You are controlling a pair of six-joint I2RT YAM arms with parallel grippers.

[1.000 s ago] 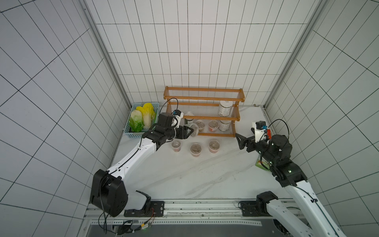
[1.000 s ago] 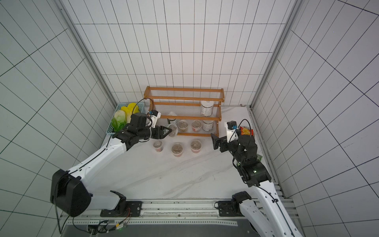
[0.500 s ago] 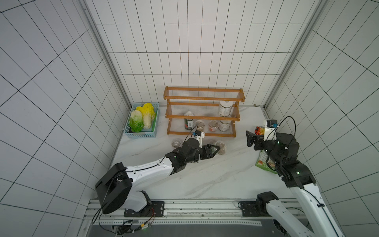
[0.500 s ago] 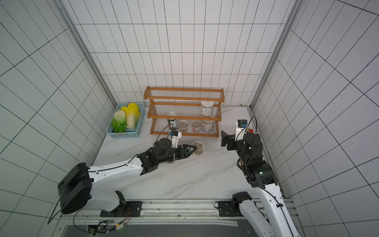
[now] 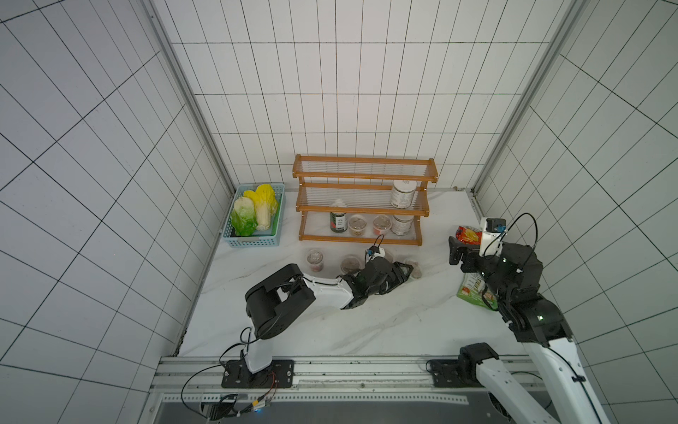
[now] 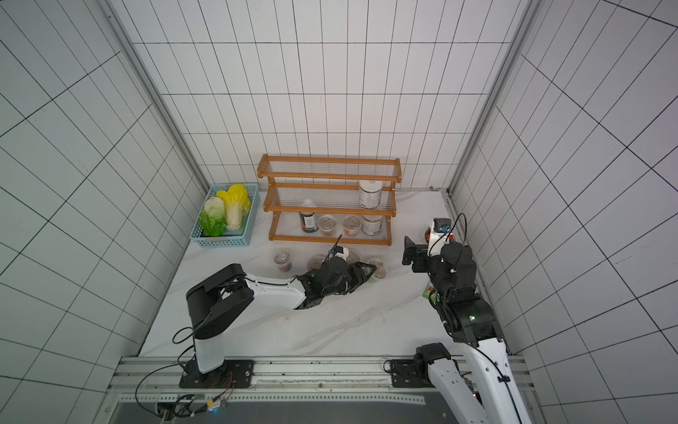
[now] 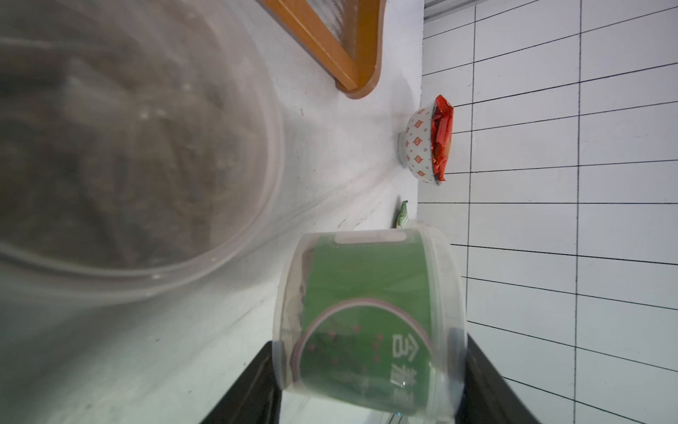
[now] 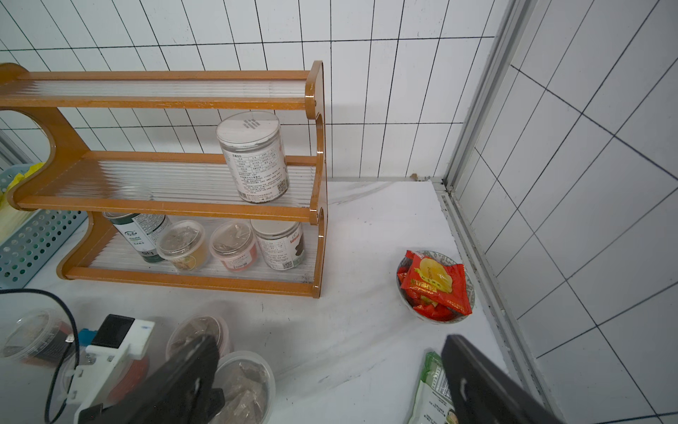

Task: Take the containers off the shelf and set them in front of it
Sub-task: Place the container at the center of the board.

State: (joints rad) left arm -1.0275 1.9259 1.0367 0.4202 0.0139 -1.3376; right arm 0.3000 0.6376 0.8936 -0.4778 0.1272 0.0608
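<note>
White-tiled booth, marbled tabletop, two robot arms before a stepped wooden shelf.
Just in front of the shelf's right half: left gripper, black fingers pinching a green-labelled cup. Leftward along the marble: a near cup, a middle cup, a far-left cup. On the shelf's middle tier, near the right end: a tall white-lidded jar. On the bottom tier, left to right: a dark green jar, a yellow-based cup, a red-based cup, a short white-lidded jar. Above the table's right side: right gripper, fingers spread wide, holding nothing. Close by, a patterned bowl of red packets and a green snack bag; beside the shelf's left end, a light-blue basket of cabbages.
</note>
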